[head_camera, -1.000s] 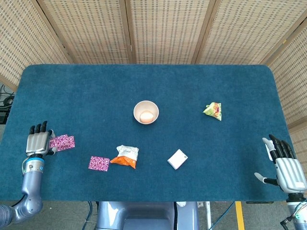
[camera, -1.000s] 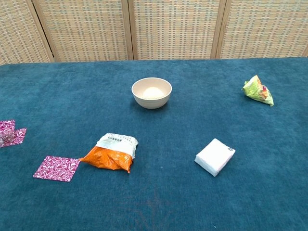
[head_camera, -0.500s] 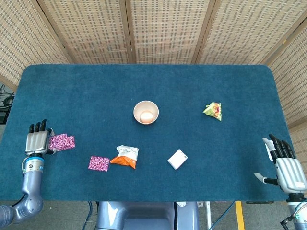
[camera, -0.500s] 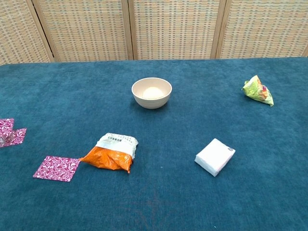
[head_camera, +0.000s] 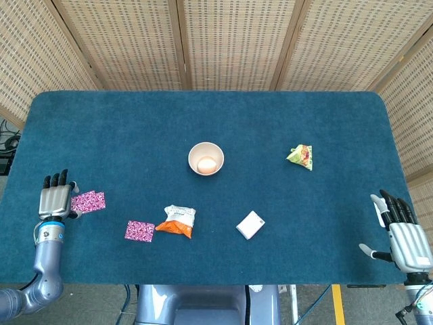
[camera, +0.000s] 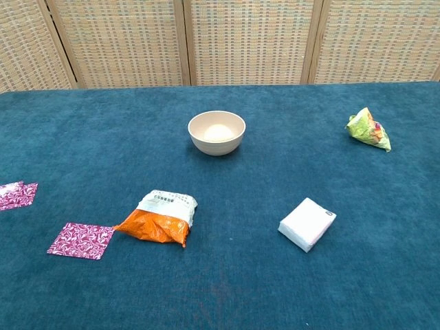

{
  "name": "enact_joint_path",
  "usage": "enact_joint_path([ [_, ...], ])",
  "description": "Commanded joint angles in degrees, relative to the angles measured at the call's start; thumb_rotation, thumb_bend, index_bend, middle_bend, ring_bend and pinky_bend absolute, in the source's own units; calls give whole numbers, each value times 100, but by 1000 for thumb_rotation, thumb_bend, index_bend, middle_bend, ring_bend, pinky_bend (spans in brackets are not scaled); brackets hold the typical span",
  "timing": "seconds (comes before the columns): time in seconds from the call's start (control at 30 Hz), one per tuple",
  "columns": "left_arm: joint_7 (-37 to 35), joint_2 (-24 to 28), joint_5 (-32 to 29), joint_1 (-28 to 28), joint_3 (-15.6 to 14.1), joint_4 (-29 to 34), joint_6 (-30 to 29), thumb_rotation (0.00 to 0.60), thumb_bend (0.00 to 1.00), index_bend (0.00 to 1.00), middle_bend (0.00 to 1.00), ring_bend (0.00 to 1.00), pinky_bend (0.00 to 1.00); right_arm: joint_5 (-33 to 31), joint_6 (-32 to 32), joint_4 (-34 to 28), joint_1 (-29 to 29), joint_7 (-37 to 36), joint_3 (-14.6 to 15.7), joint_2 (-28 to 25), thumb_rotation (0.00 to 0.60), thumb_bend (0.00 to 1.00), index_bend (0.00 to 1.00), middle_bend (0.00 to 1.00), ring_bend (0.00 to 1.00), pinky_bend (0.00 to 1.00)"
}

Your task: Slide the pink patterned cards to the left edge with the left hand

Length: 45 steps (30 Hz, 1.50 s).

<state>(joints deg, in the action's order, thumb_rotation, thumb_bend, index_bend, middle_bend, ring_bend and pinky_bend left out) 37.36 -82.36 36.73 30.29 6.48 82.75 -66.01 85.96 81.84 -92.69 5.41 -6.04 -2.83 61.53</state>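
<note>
The left hand (head_camera: 55, 200) sits at the table's (head_camera: 223, 122) nine-o'clock edge, fingers straight and together pointing toward twelve, its thumb side just touching the near pink patterned card (head_camera: 88, 201). Whether it presses down on the card or only rests beside it cannot be told; nothing is gripped, so it reads as a flat, open pushing hand. The chest view shows only the card's corner (camera: 16, 194) at the far left, no hand.

Compared with a second ago, that card lies flatter and squarer. Half a second ago it looked like a doubled or lifted shape under the fingers, and the chest view showed an extra pink piece standing above it; now two overlapping pink pieces show there. The hand has eased slightly toward three. My reading: this card is more or less delivered, and the hand is letting go.

The second pink patterned card (head_camera: 139, 231) has not moved. It lies toward four o'clock from the hand, well apart, just beside the orange snack bag (head_camera: 177, 221). That one remains to be slid.

Further out, unchanged: the bowl (head_camera: 206, 158) holding an egg (head_camera: 206, 164) mid-table, a white tissue pack (head_camera: 250, 225), a green snack packet (head_camera: 300, 156).

The right hand (head_camera: 402, 230) hovers at the four-o'clock corner, fingers spread, empty.
</note>
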Motion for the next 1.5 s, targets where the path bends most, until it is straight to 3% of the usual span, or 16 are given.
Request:
enact_joint_path([
  [0.03,-11,8,14,-12,16,13,-11,600,176,360,0,0,0,-1,1,2,-1,-7,-1,0,600,53,0,0,0,0],
  [0.27,-288,196,303,-84,51,422,3,600,176,360,0,0,0,-16,-25,-5,7,15,-1,0,600,53,0,0,0,0],
  [0.73,-146,151,1494,-134,-402,1444,-253,600,173,360,0,0,0,-54,-44,-27,6,30,-7,-13,600,53,0,0,0,0],
  [1.5,725,-851,1592,57,-609,1529,-314,600,93,360,0,0,0,-52,-9,-8,-17,-151,-21,-70,600,53,0,0,0,0],
])
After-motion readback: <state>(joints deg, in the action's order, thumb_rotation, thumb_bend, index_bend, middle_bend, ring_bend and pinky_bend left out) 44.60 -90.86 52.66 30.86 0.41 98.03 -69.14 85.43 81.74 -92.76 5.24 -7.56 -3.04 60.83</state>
